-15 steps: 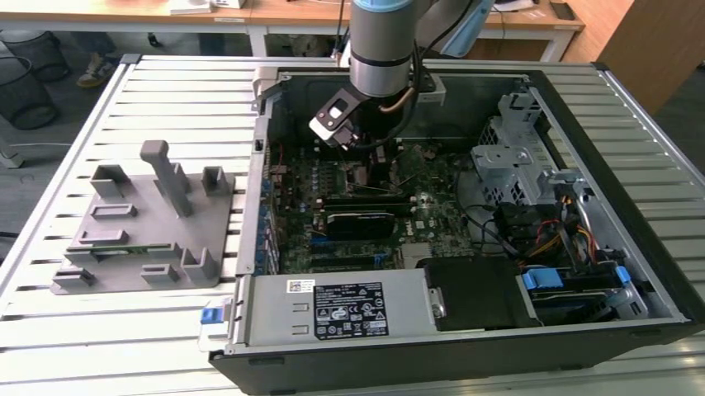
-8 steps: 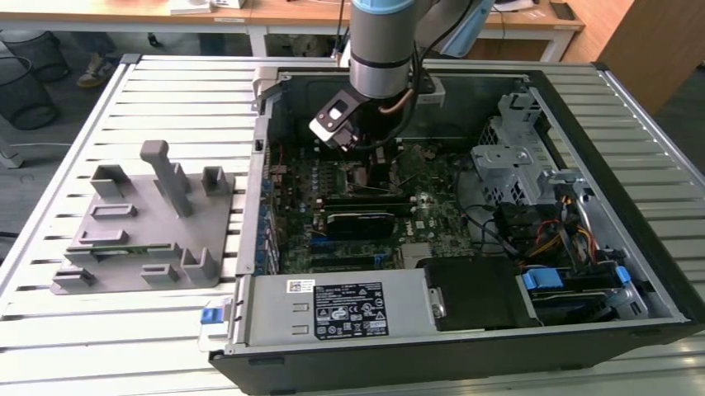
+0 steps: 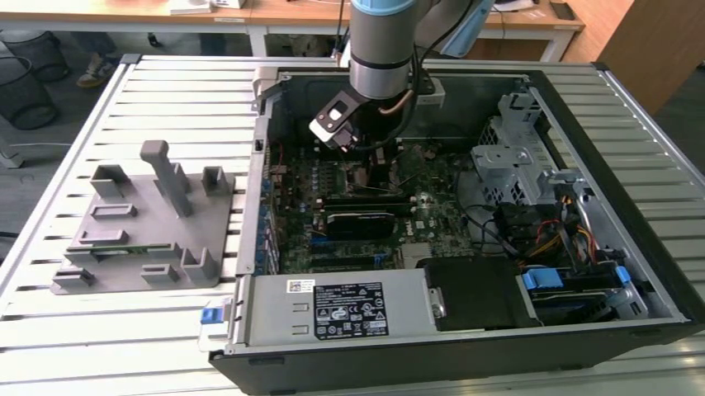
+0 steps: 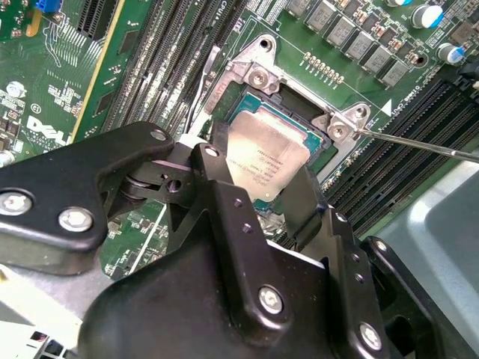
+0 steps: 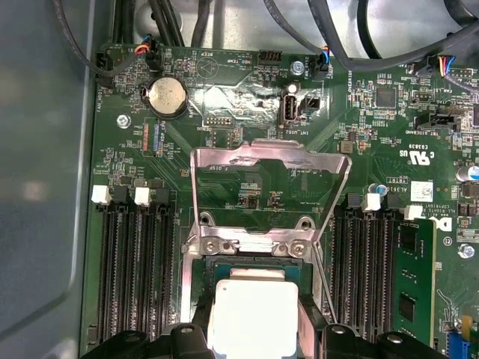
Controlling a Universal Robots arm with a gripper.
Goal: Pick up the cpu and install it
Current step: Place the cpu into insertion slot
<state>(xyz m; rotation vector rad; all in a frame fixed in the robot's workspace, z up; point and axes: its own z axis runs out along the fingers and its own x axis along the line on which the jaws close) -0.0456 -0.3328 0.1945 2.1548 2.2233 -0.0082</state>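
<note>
My pincer (image 4: 262, 178) is clamped on the cpu (image 4: 263, 153): in both wrist views one black finger (image 4: 215, 173) presses against one edge of the chip and the other sits against the opposite edge, with the silvery top (image 5: 251, 313) bright between them. I am holding the cpu flat and directly over the socket (image 5: 251, 263), its edges lined up with the dark square rim, but I cannot tell whether it is seated or hanging just above the contacts. Beyond the chip, the socket's metal load plate (image 5: 271, 155) stands swung open and upright, and in the second wrist view the thin wire lever (image 4: 419, 142) juts out to one side. Rows of black memory slots (image 5: 135, 269) run on both flanks of the socket across the green motherboard (image 5: 239, 71). In the exterior view the arm (image 3: 380, 49) comes straight down into the open computer case (image 3: 463, 355), wrist vertical. The case lies on the slatted counter (image 3: 165, 91), and a grey fixture (image 3: 154, 223) stands close beside it, on the exterior view's left.
</note>
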